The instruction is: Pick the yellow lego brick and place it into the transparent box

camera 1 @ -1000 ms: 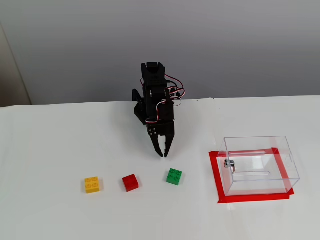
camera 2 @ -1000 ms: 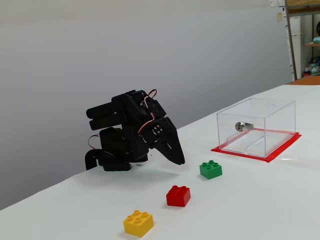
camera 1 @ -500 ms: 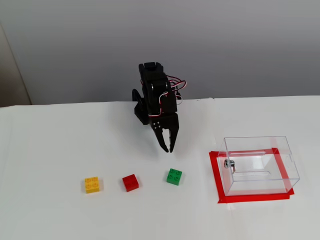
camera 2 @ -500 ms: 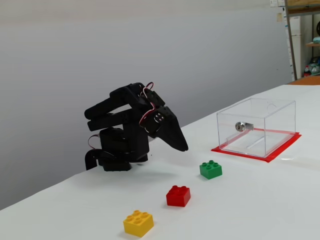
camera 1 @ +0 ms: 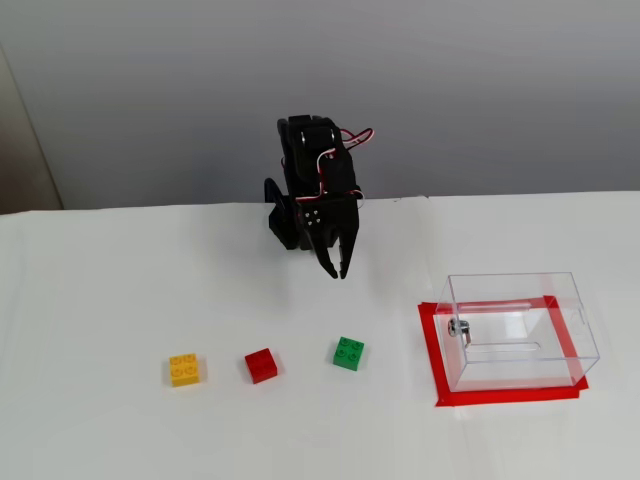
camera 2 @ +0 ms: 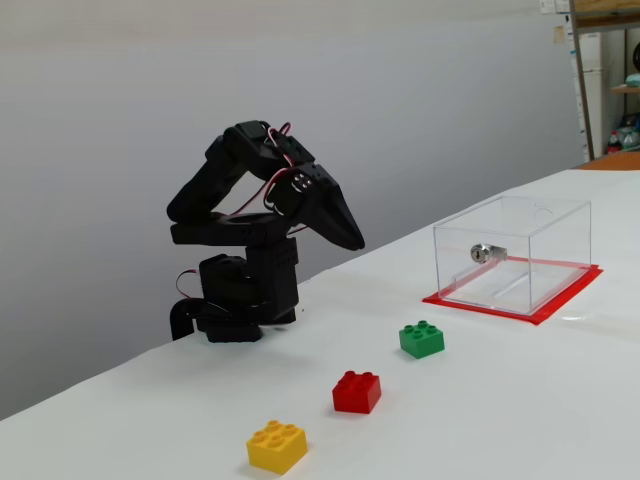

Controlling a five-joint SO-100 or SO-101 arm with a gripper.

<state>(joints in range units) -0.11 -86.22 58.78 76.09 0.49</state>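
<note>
White table [camera 1: 120,290]; three bricks: yellow lego brick [camera 1: 184,369], red [camera 1: 261,365], green [camera 1: 349,353]; one transparent box [camera 1: 515,330].

Folded arm's gripper [camera 2: 352,240] hangs above the table, well apart from the yellow lego brick [camera 2: 277,446]

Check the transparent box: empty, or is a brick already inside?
Empty. The transparent box holds no brick; the yellow lego brick sits on the table, left of the red and green ones in a fixed view.

A white table [camera 1: 100,290] filled the lower part of both fixed views, evenly lit with soft shadows. Directly behind the table stood a plain grey wall [camera 2: 420,110]. To the right of that wall, past the table's far end, a shelving unit [camera 2: 605,75] held small items.
</note>
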